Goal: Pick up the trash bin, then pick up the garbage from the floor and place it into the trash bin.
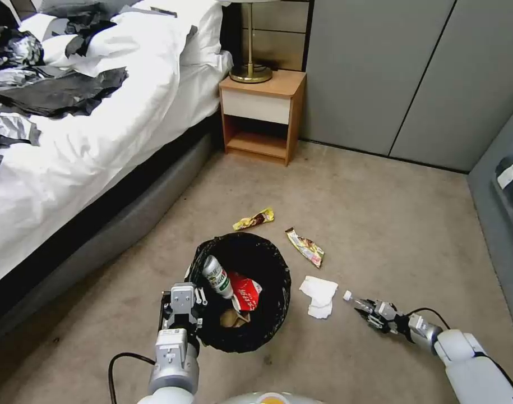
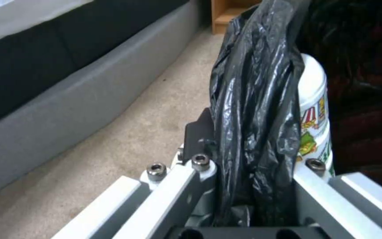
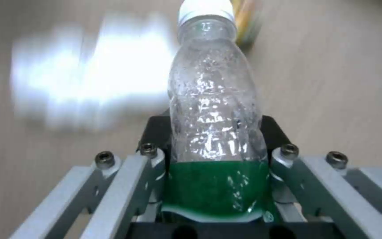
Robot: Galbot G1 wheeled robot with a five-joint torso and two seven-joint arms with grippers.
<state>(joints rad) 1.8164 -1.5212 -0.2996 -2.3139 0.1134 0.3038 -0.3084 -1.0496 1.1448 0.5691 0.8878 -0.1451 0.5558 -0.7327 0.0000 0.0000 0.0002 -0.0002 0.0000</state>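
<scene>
Head view has my left gripper clamped on the black-lined rim of the trash bin, which is held above the carpet beside the bed, a can and a red wrapper inside. My right gripper is closed around a clear bottle with a white cap and green label, held just beside white tissues. Two snack wrappers lie beyond; the bin's bottom, possibly paper, is too dark to tell
</scene>
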